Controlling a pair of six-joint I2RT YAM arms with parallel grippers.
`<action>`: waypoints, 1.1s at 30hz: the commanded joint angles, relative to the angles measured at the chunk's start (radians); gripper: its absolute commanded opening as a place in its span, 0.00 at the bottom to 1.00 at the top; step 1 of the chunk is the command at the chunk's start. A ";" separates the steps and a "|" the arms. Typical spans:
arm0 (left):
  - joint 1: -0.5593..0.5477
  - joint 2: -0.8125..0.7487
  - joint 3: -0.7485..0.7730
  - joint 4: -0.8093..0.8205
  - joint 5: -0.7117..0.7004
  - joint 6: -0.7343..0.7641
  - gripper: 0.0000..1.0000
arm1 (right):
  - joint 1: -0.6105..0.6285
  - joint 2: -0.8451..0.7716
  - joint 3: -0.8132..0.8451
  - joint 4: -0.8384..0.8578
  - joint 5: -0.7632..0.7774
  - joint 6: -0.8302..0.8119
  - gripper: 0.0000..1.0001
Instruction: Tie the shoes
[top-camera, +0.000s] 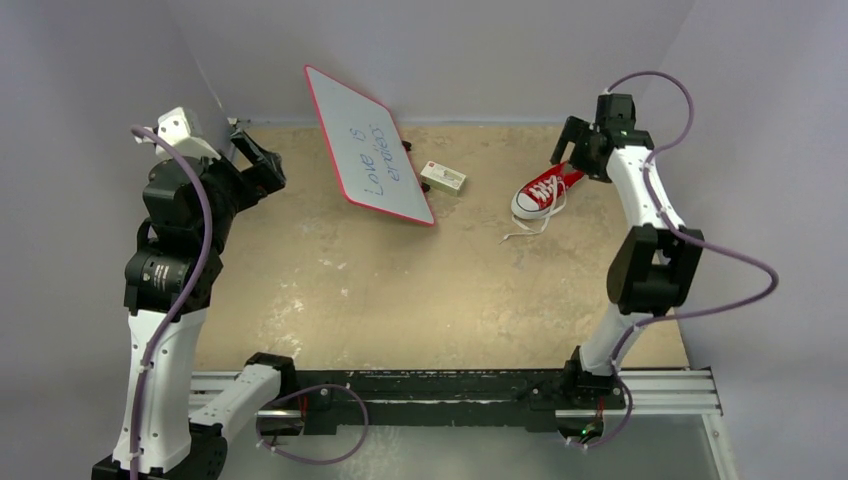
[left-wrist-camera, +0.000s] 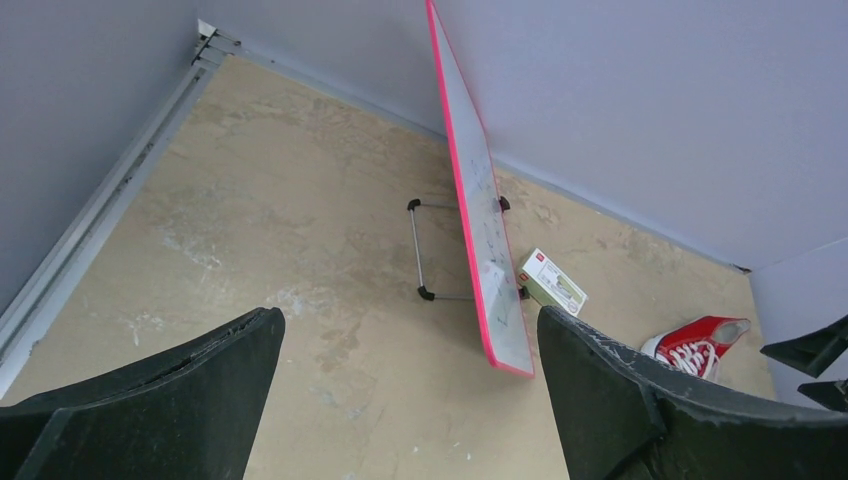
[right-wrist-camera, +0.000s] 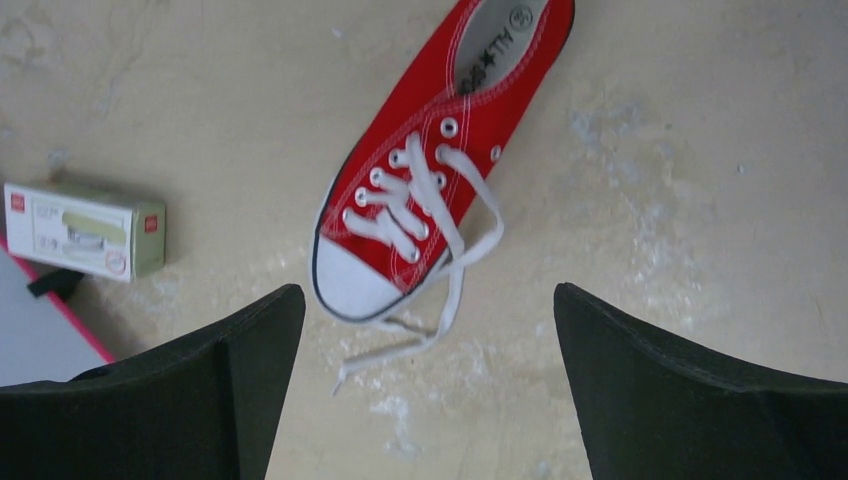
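Sneaker (top-camera: 541, 190) lies with laces (right-wrist-camera: 455, 250) untied on the tan table (top-camera: 400, 290), upper right of the overhead frame; whiteboard (top-camera: 370, 145) stands tilted at upper centre; left gripper (left-wrist-camera: 410, 312) gapes empty at upper left; right gripper (right-wrist-camera: 428, 292), jaws wide, hovers near the sneaker; 1 white box (top-camera: 443, 178) sits between whiteboard and sneaker.

worktop (top-camera: 400, 290): tan, scuffed, pale patches
sneaker (top-camera: 538, 192): red, white toe cap, far right; toe points near-left
laces (top-camera: 528, 225): white, loose, trailing past the toe onto the worktop
right gripper (top-camera: 572, 155): over the sneaker's heel end, hiding part of it
left gripper (top-camera: 262, 160): far left, well apart from the sneaker
whiteboard (top-camera: 368, 145): red-edged, tilted, blue handwriting
box (top-camera: 443, 178): small, white, between whiteboard and sneaker, just beside the whiteboard
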 joint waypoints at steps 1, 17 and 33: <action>0.003 -0.002 0.039 0.023 -0.057 0.079 0.99 | -0.032 0.140 0.164 0.054 0.003 0.027 0.93; -0.009 0.000 0.052 0.035 -0.063 0.095 0.99 | -0.180 0.562 0.563 0.018 -0.161 0.006 0.88; -0.024 0.053 0.109 0.044 -0.042 0.088 0.99 | -0.212 0.581 0.422 0.115 -0.317 -0.024 0.61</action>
